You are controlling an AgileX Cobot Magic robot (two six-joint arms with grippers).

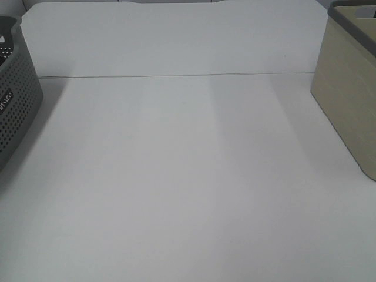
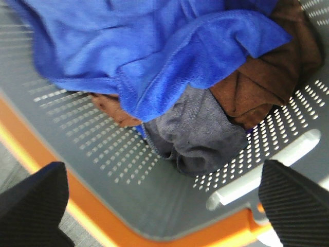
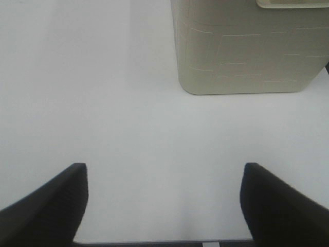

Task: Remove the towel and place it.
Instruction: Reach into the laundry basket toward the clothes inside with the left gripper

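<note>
Left end effector (image 2: 164, 203), spread wide, faces the towel (image 2: 154, 51), its edges cropped from view.

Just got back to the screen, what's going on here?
The left gripper hangs open over the grey basket, where the blue towel lies bunched over a brown cloth and a grey cloth. Nothing is gripped yet. The right gripper is open above the white table, near the beige basket.

Towel (image 2: 154, 56) in basket (image 2: 103, 170), ahead of left pincer (image 2: 162, 172), draped over other cloths (image 2: 198, 134). Bin (image 3: 247, 51) on worktop (image 3: 103, 103), ahead of right pincer (image 3: 164, 170), apart from it.
</note>
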